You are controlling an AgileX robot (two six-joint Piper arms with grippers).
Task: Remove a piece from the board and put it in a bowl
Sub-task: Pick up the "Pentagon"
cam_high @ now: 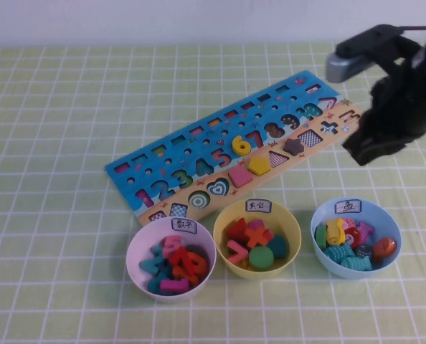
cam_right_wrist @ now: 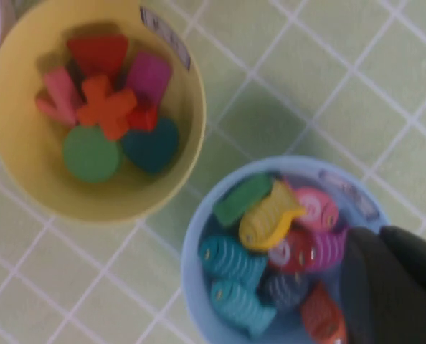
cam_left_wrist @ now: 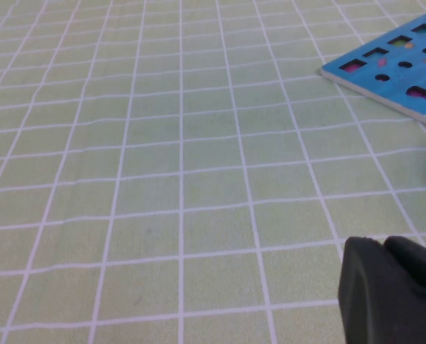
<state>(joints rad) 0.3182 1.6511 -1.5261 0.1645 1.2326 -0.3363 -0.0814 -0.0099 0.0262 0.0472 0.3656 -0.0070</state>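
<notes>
Piece: yellow pentagon (cam_high: 259,165) seated on board (cam_high: 163,168), pink square at 9 o'clock.
Bowl: yellow bowl (cam_high: 290,244), 6 o'clock of piece.
Right gripper (cam_high: 367,147): above board's 3 o'clock end; jaw closed.
Left gripper (cam_left_wrist: 392,294): cut off, jaw closed.

Setting: staged tabletop test bench, lab-like. Green grid-check tablecloth (cam_high: 55,107) covers the whole surface; plain pale wall (cam_high: 163,21) behind it. Just in front of the puzzle board (cam_high: 199,154), three bowls carry handwritten labels, e.g. yellow bowl (cam_high: 231,247).
</notes>
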